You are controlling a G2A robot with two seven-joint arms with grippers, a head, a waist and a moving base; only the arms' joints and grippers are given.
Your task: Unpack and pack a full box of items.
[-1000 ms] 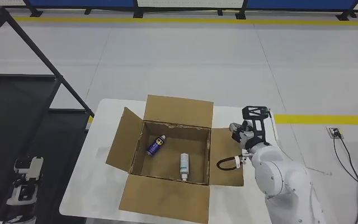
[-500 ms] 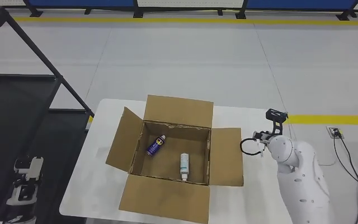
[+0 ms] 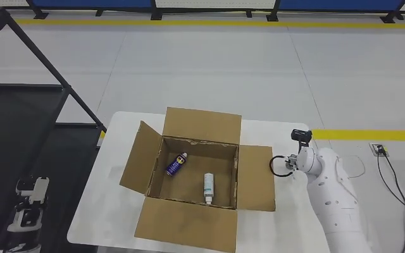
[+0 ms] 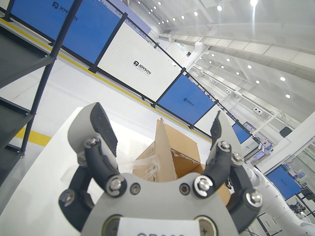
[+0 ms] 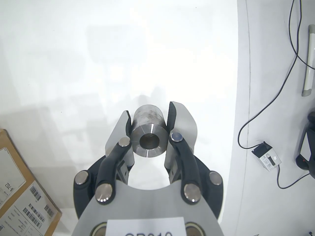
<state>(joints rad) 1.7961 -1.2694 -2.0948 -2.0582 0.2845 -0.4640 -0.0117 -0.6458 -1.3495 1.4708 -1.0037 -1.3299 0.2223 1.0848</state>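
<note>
Two items, can [image 3: 176, 164] and bottle [image 3: 208, 187], lie in open box [image 3: 190, 221], frame centre. Right gripper [image 5: 149, 114] pinches steel cylinder [image 5: 147, 133] over table [image 5: 73, 37], right of box. Left gripper [image 4: 157, 124] spread, empty. Risk: smooth cylinder slips from pinch, rolls off nearby table edge.

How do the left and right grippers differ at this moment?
The left gripper has its jaws wide open and holds nothing; the right gripper has its jaws shut on a metal cylinder. The left gripper faces across and upward, toward the box; the right gripper faces down at a slant toward the table. Both share the same two-jaw build.
</note>
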